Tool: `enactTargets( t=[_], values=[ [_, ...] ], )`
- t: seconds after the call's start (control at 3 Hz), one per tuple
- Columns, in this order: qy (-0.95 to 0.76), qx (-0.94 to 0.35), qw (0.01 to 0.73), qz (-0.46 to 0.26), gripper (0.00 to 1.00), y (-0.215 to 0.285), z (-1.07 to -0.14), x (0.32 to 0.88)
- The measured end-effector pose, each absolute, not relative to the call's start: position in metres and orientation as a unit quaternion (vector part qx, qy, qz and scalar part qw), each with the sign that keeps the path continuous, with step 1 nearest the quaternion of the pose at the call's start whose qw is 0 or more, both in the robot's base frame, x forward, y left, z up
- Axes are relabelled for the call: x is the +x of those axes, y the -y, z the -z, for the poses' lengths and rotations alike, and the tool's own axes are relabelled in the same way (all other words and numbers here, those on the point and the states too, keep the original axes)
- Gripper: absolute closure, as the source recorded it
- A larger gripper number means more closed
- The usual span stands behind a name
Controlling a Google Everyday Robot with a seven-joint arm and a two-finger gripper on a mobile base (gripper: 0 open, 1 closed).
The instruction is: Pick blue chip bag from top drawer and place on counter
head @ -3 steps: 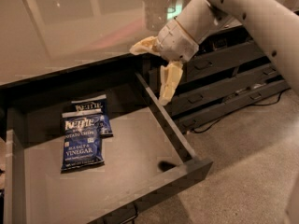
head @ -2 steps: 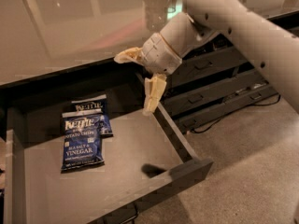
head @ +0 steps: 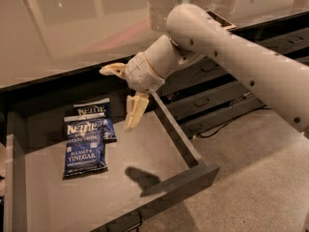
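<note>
The blue chip bag (head: 85, 147), a dark blue Kettle bag with white lettering, lies flat on the floor of the open top drawer (head: 120, 192), at its left. A second blue Kettle bag (head: 99, 114) lies partly under it, towards the back. My gripper (head: 121, 92) hangs above the drawer's back middle, just right of the bags and apart from them. Its two cream fingers (head: 135, 111) are spread wide and hold nothing. The glossy counter (head: 72, 28) runs along the back, above the drawer.
Narrower stacked grey drawers (head: 207, 100) with dark handles stand to the right under the counter. The drawer's right wall (head: 176, 134) and front wall (head: 178, 182) stick out over a speckled floor (head: 251, 178). Small dark items stand on the counter's far edge.
My arm and gripper have moved left, from over the drawer's right wall to above the drawer's back middle, closer to the bags. The bags have not moved.
</note>
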State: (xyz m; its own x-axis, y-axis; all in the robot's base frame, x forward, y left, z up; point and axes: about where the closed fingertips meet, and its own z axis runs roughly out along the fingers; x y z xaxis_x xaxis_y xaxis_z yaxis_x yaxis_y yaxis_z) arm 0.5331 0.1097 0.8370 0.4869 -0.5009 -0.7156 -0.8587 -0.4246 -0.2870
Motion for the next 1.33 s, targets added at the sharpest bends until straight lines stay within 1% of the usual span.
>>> enactTargets(
  t=[0.33,1.0,1.33],
  values=[
    [-0.425,-0.796,0.325,-0.283,0.00,-0.134,-0.815,0.539],
    [-0.387,-0.832,0.268,-0.292,0.00,-0.191,-0.771,0.534],
    [-0.386,-0.836,0.245,-0.304,0.00,-0.206,-0.752,0.534]
  ],
)
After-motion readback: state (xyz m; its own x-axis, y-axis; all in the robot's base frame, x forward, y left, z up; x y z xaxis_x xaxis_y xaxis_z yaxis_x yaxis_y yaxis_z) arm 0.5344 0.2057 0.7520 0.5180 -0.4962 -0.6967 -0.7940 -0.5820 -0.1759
